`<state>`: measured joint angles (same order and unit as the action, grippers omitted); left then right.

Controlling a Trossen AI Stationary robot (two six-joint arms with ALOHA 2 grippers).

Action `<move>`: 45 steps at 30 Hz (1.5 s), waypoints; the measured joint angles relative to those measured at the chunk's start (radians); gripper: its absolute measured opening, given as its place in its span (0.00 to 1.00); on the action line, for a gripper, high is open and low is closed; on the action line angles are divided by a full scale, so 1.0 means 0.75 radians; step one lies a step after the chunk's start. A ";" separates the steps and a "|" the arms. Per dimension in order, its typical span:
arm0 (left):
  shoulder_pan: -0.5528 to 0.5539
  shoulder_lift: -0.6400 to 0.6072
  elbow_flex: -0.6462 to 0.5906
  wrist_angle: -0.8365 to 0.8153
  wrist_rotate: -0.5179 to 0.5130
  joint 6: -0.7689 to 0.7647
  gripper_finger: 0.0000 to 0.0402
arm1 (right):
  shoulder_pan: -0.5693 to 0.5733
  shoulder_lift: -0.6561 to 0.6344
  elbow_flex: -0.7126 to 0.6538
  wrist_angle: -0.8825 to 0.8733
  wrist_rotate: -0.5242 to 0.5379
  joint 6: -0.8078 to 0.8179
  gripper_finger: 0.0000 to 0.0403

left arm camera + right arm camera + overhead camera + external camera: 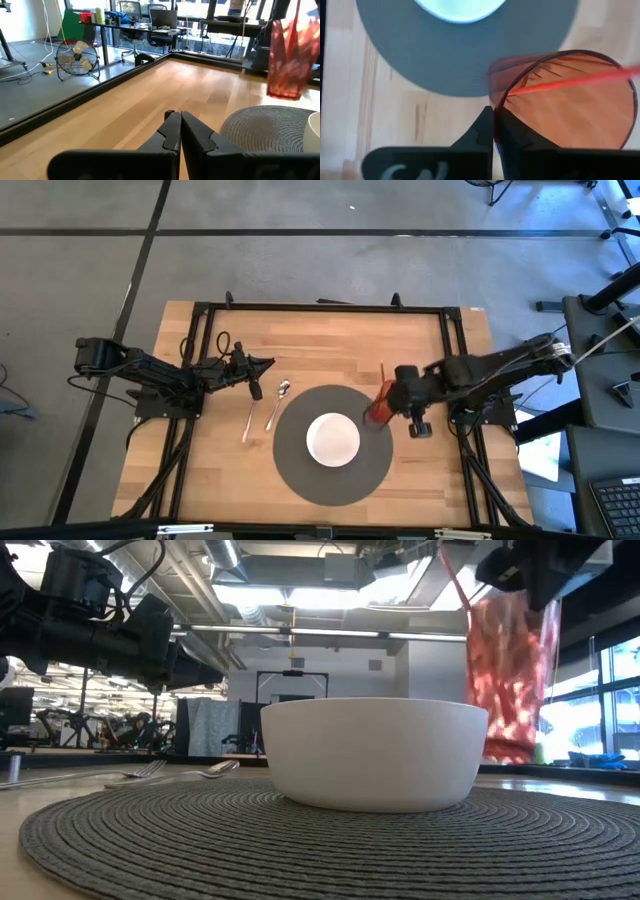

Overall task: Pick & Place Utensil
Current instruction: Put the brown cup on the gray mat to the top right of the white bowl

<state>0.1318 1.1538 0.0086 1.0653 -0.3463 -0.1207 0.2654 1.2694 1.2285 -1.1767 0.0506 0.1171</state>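
Note:
A red see-through cup (378, 414) with a red straw (382, 372) hangs in my right gripper (388, 402) at the right edge of the round grey placemat (300, 480). The low view shows the cup (510, 670) behind the white bowl (372, 752), which stands in the middle of the mat. A fork (247, 420) and a spoon (277, 404) lie flat on the wood left of the mat. My left gripper (266, 364) is shut, touches nothing, and hovers just beyond the utensils' far ends. My right gripper pinches the cup's rim (496, 102) from above, one finger (515, 135) inside the cup and one (480, 127) outside. The cup hangs below the fingers, slightly tilted. In the left wrist view its base (284, 95) seems to be off the table.
Black frame rails (320, 307) run around the wooden table (420, 340). Bare wood lies beyond the mat, toward the far edge, and to its right. The room beyond holds desks, chairs and a floor fan (76, 59).

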 joint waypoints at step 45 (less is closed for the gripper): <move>0.000 -0.001 0.000 -0.001 0.000 -0.010 0.01 | 0.097 0.216 0.067 0.134 -0.014 -0.065 0.03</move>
<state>0.1318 1.1534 0.0086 1.0649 -0.3462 -0.1284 0.3382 1.4313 1.2788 -1.0758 0.0402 0.0680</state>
